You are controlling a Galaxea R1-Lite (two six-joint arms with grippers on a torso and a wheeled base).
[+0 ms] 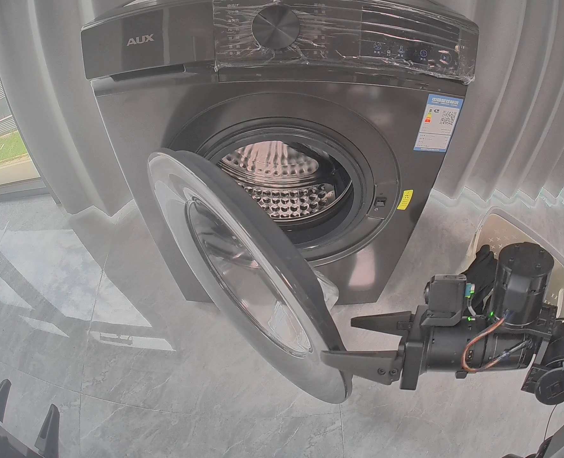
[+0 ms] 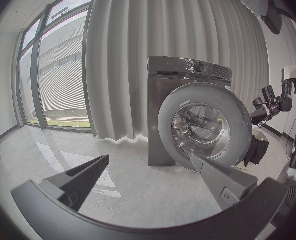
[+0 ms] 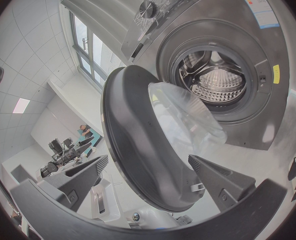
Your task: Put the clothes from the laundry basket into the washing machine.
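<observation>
You have the washing machine (image 1: 275,128) straight ahead of you, standing on the grey tiled floor (image 1: 104,364) against a pale pleated curtain (image 1: 530,97). Its round door (image 1: 250,275) is open, hinged on your left and swung out toward you, and the steel drum (image 1: 282,186) shows through the opening.

Your right gripper (image 1: 338,338) is low on your right, level with the free edge of the door. Its jaws are apart, and the right wrist view shows the door's rim lying between them. One fingertip looks to be right at the rim, but you cannot tell whether it touches. Nothing is gripped.

The laundry basket (image 1: 527,227), pale and rounded, sits on the floor to the right of the machine, partly hidden behind your right arm. The clothes (image 1: 484,268) are a dark bundle in it. In the left wrist view the dark cloth (image 2: 256,150) hangs over the basket's near edge, just beside the door.

Your left gripper (image 1: 24,415) is low at your far left, above the floor and well apart from the machine and the basket. Its jaws are apart too and hold nothing.
</observation>
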